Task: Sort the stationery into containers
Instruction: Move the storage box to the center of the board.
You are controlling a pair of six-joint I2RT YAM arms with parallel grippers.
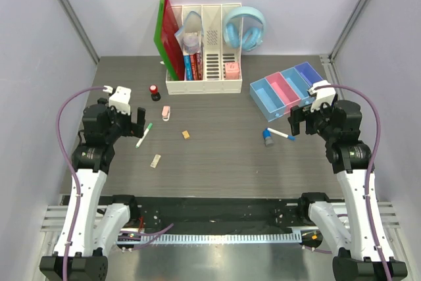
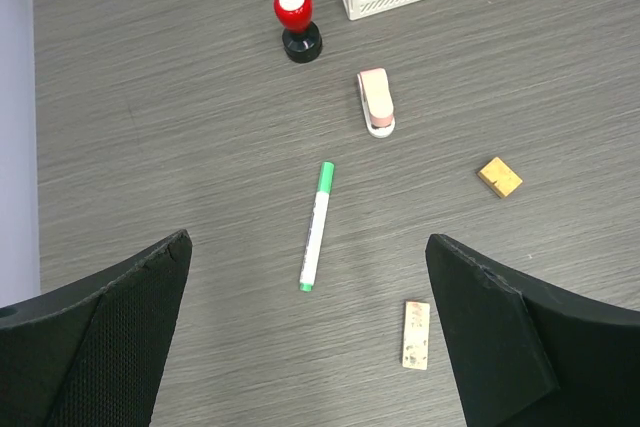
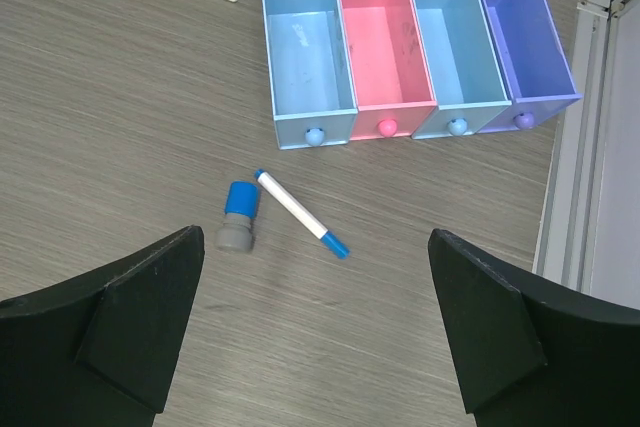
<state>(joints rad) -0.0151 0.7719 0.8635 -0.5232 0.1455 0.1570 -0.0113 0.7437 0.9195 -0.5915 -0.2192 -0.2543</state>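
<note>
Tan eraser [image 2: 416, 334] lengthwise near-far; green-cap marker [image 2: 316, 226] likewise, cap far.

Bright, even overhead light; soft faint shadows; all 3 views sharp.

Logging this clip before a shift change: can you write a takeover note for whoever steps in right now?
Both open and empty: left gripper near the green marker, right gripper near the blue marker and grey-blue round piece.
The stamp, pink clip, square eraser and long eraser lie loose on the table by the left arm.
Done: nothing; all four trays are empty.
Left: every item.
</note>
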